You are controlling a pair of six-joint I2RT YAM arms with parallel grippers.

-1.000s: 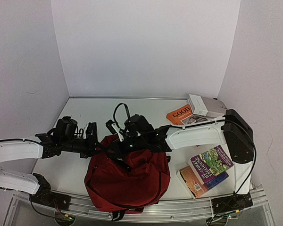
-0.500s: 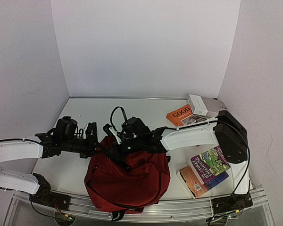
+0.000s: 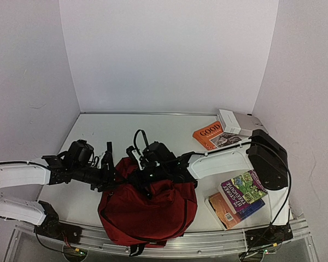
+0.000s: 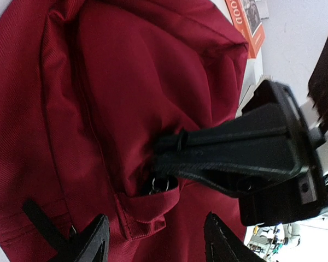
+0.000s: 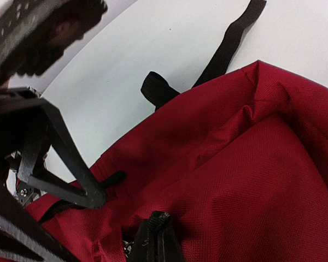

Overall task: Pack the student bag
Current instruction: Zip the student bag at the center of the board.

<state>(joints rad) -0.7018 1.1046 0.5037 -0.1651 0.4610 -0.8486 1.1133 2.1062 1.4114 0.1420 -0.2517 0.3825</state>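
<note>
The student bag (image 3: 147,210), dark red with black straps, lies at the near middle of the table and fills both wrist views (image 4: 126,82) (image 5: 251,164). My left gripper (image 3: 106,173) is at the bag's upper left corner. Its jaws (image 4: 156,243) are open, with a red fabric flap (image 4: 145,210) between the fingers but untouched. My right gripper (image 3: 145,173) presses into the bag's top. Its fingers (image 5: 158,237) are shut together in the fabric at the zipper line, beside a small metal zipper ring (image 4: 161,183). Whether the pull itself is pinched is hidden.
An orange book (image 3: 210,135) and a white box (image 3: 238,121) lie at the back right. Two colourful books (image 3: 240,196) are stacked to the right of the bag. A black strap (image 5: 229,43) trails on the white table behind the bag.
My left gripper has let go and opened at the bag's corner. My right gripper has shut and come down onto the bag's top.
</note>
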